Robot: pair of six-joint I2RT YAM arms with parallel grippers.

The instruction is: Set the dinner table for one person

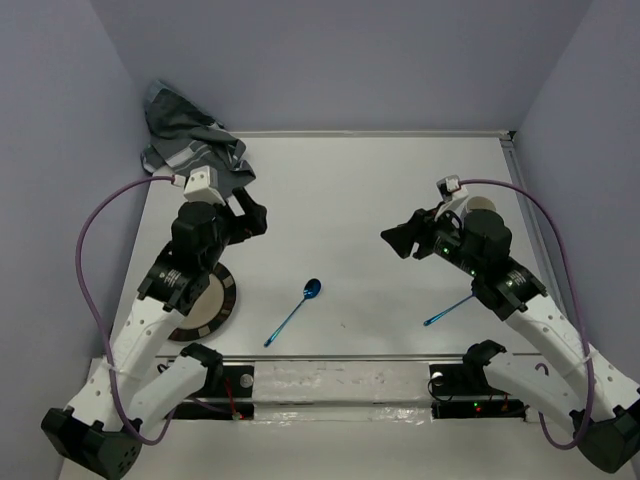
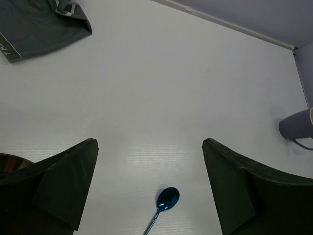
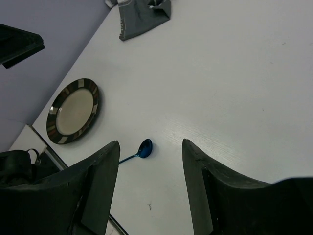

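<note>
The white dinner table (image 1: 350,190) holds a dark-rimmed plate (image 1: 222,300) at the near left, partly under my left arm. A blue spoon (image 1: 295,311) lies near the front middle. It also shows in the left wrist view (image 2: 166,201) and the right wrist view (image 3: 142,149). A second blue utensil (image 1: 449,310) lies by my right arm. A grey mug (image 2: 297,125) stands at the right, mostly hidden in the top view. My left gripper (image 1: 256,218) is open and empty above the table. My right gripper (image 1: 397,241) is open and empty, facing left.
A crumpled dark grey striped cloth (image 1: 190,140) lies in the back left corner, also in the left wrist view (image 2: 39,24) and right wrist view (image 3: 144,14). The plate shows in the right wrist view (image 3: 73,111). Lavender walls surround the table.
</note>
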